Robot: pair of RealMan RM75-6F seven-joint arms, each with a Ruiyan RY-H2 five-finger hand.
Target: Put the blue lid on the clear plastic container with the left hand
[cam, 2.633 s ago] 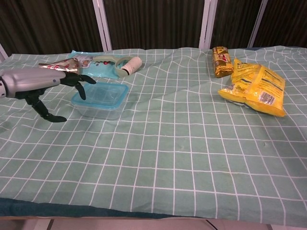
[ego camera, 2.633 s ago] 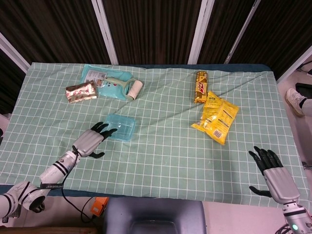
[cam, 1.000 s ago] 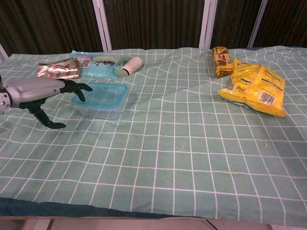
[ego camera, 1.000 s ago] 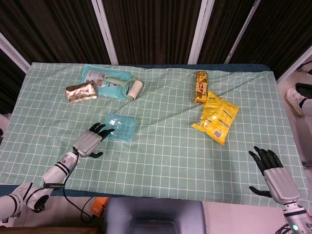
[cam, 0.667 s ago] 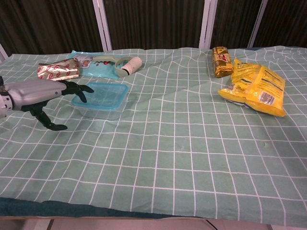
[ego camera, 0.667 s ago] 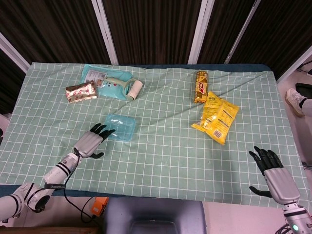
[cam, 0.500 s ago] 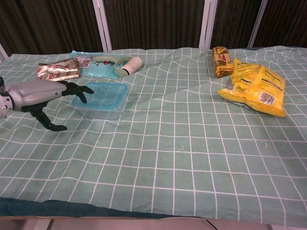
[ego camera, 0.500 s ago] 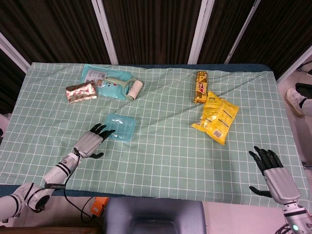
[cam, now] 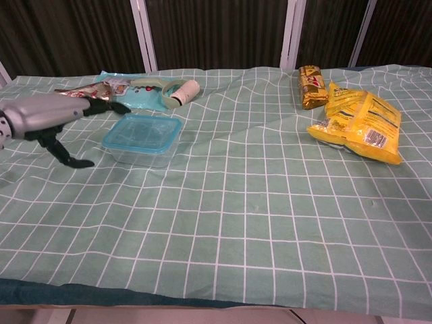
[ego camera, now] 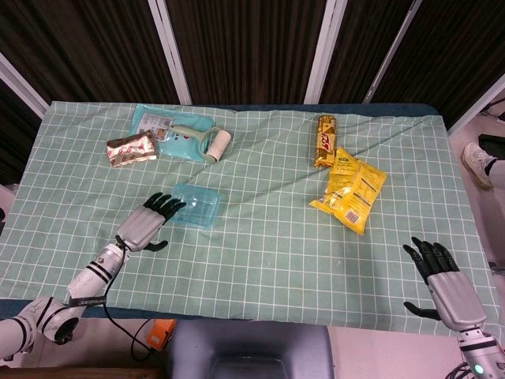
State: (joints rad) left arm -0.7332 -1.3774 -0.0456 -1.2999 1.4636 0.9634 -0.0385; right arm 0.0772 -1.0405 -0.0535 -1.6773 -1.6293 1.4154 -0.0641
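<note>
The blue lid (cam: 142,129) already sits on the clear plastic container (cam: 138,150) on the tabletop (cam: 270,202), so the task looks done, with the left robot hand (cam: 50,115) empty, fingers spread, just beside it

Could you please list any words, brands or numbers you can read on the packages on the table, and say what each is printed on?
No text can be read.
Yellow snack bag: dark print and a white label, too small.
Brown and gold snack packet: red and yellow lettering, blurred.
Silver foil packet: red marks, illegible.
Light blue flat package: white label, illegible.
</note>
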